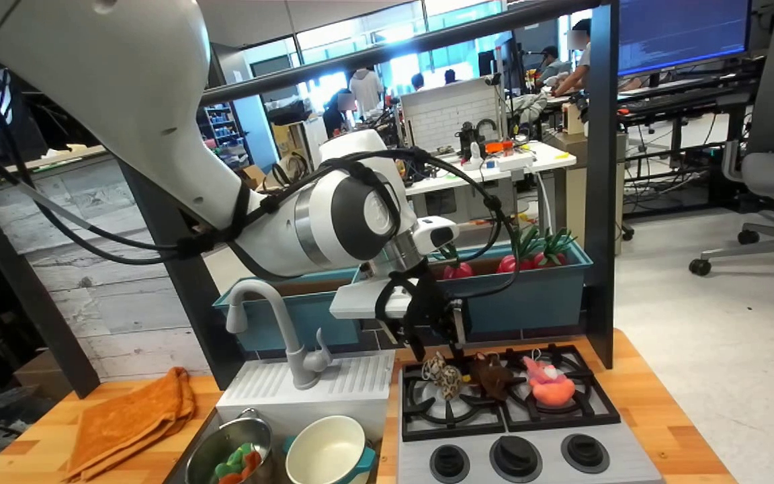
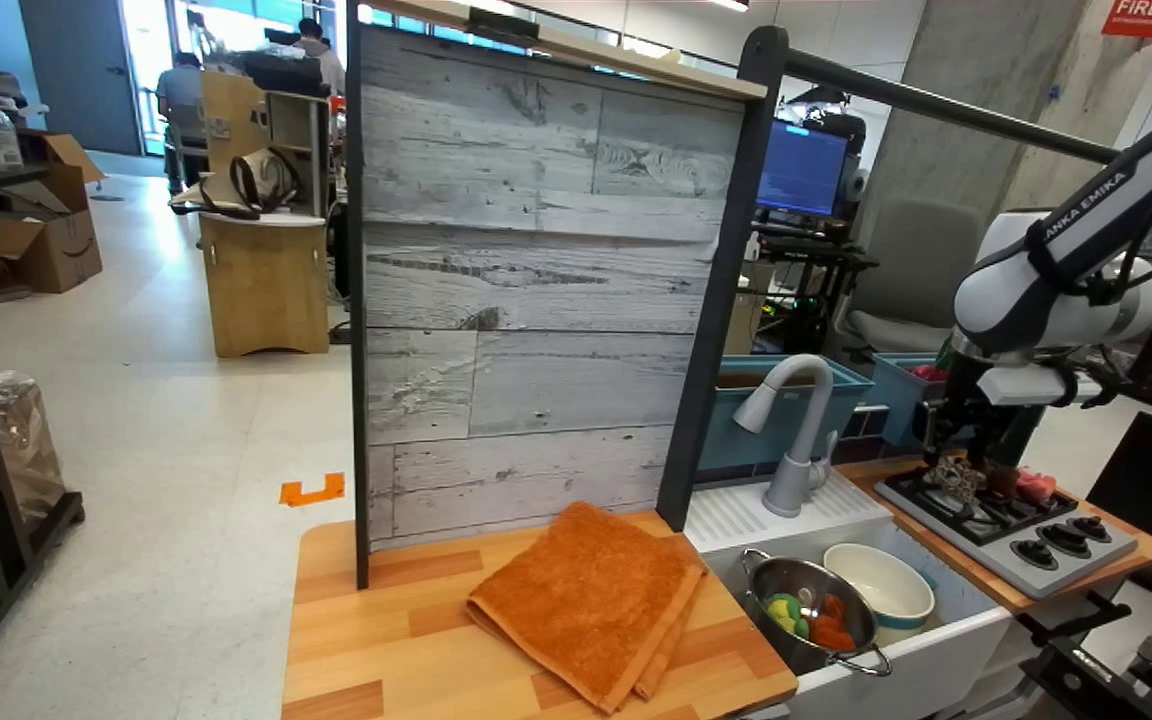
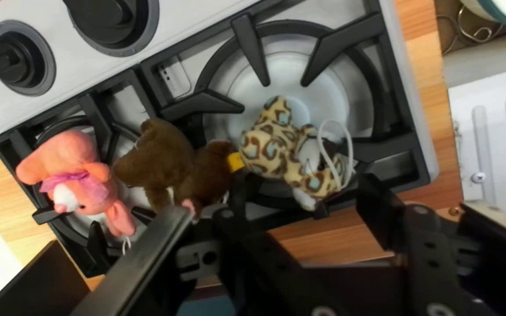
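Gripper (image 1: 438,349): over the stove's (image 1: 480,458) far side, fingers wide apart | spotted plush (image 3: 268,147): on the grate's (image 1: 454,432) left half, just below the fingertips; contact I can't make out from here | brown plush (image 1: 492,378): just right of it | pink-orange plush (image 1: 551,388): grate's right half | orange cloth (image 1: 133,425): left of the faucet (image 1: 305,370)

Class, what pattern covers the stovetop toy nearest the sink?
Leopard spots; the toy shows best in the wrist view.

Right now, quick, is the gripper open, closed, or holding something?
Gripper: open, holding nothing; the spotted plush toy lies on the stove grate near its parted fingertips.
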